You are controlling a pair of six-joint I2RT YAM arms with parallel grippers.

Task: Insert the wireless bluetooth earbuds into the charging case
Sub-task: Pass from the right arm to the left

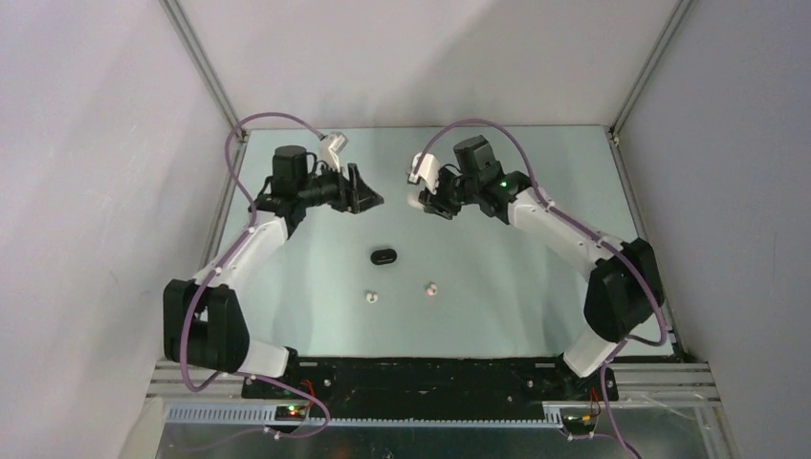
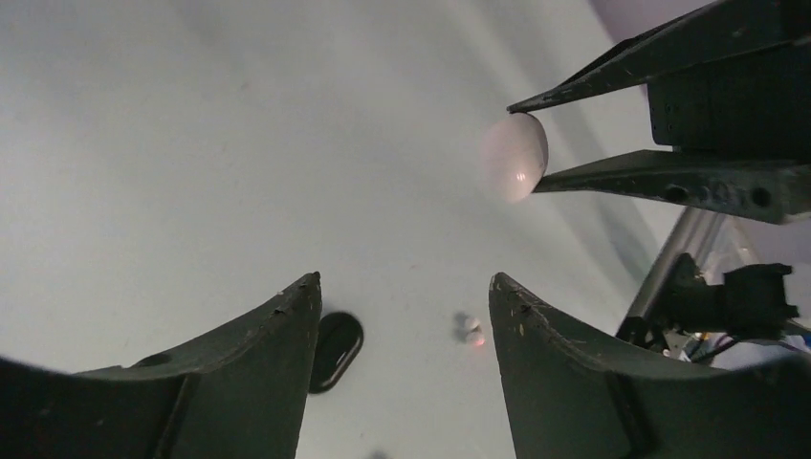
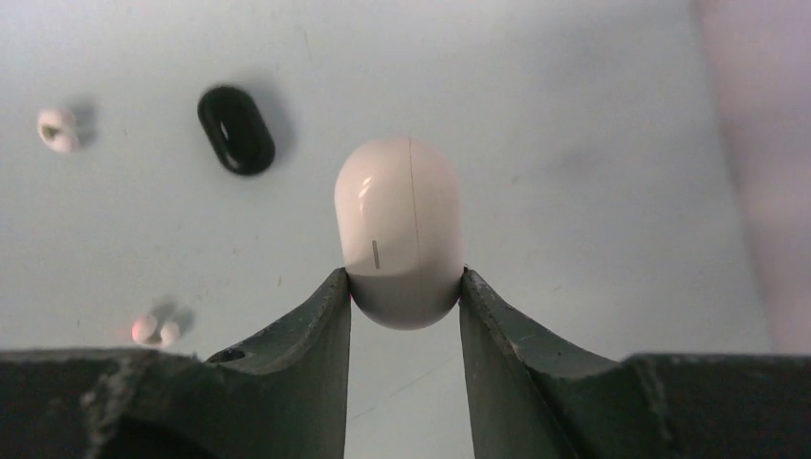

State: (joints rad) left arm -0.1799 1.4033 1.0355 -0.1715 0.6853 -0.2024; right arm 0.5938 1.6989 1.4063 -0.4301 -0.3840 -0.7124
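Observation:
My right gripper is shut on a closed white oval charging case and holds it above the table. From above it shows at the back middle. My left gripper is open and empty, in the air facing the right gripper. In the left wrist view the white case shows between the right fingers. Two white earbuds lie on the table at the front middle. They also show in the right wrist view. No black earbuds are in view.
A closed black oval case lies on the table between the grippers and the white earbuds, and also shows in the wrist views. Grey walls with metal frame posts enclose the table on the left, back and right.

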